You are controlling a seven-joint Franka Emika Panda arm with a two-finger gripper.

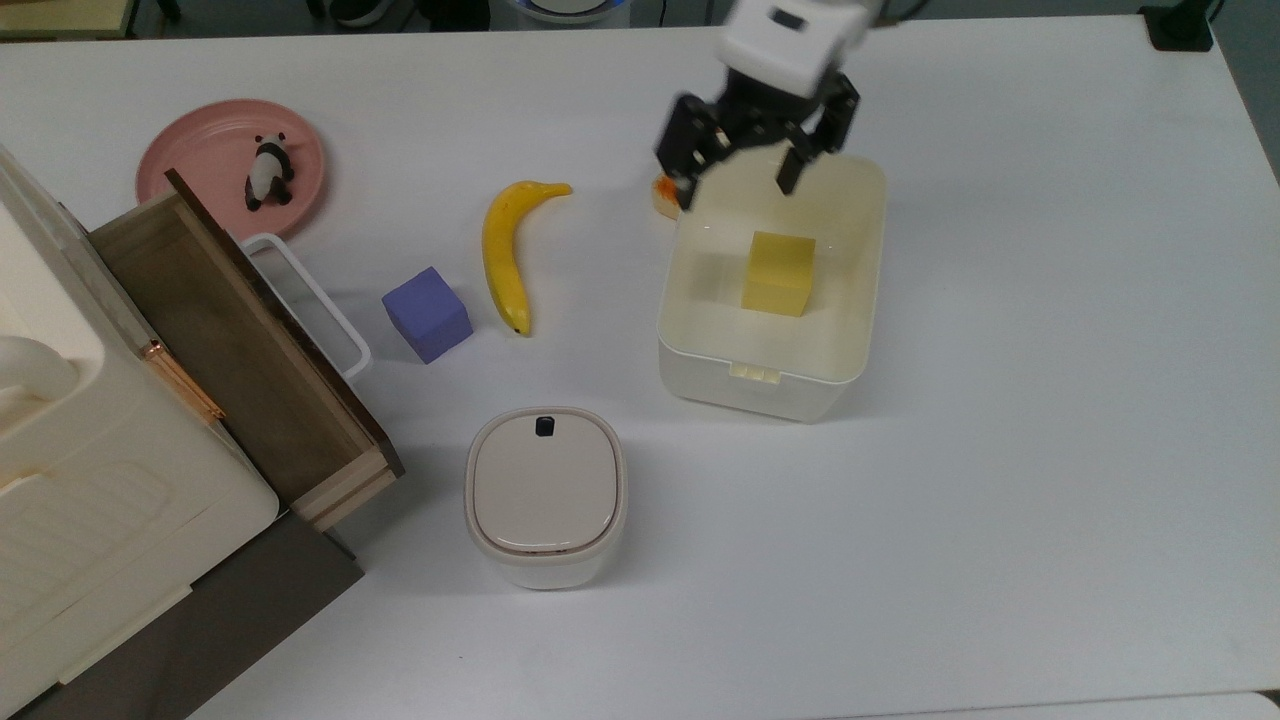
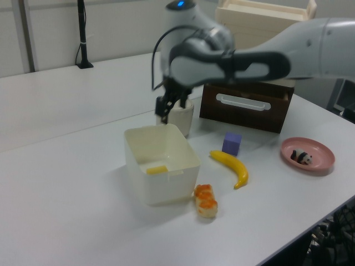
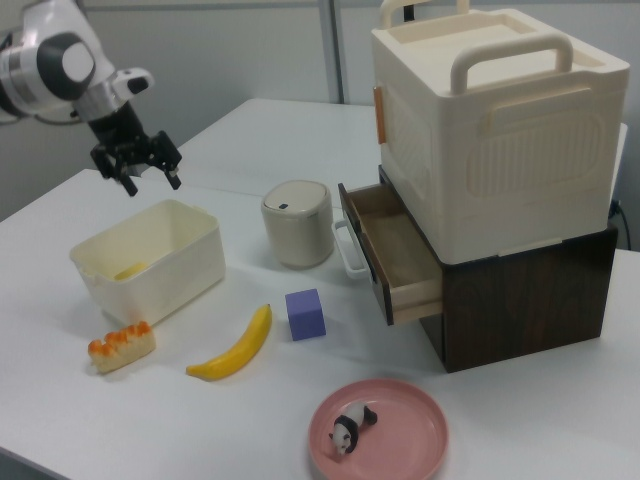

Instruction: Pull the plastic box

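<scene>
Nothing is held in the tool (image 1: pixel 742 178), spread wide above the plastic box (image 1: pixel 772 366)'s 12 o'clock rim in the top view; descending carelessly, it could clip that wall and tip the box.

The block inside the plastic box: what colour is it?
Yellow; the block in the plastic box shows best in the top view.

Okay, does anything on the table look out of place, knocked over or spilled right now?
Nothing is spilled or damaged. The wooden drawer under the cream cabinet stands pulled open. The plastic box sits upright with a yellow block inside, and the bread piece lies right beside its wall. The gripper hangs open above the box's rim.
</scene>
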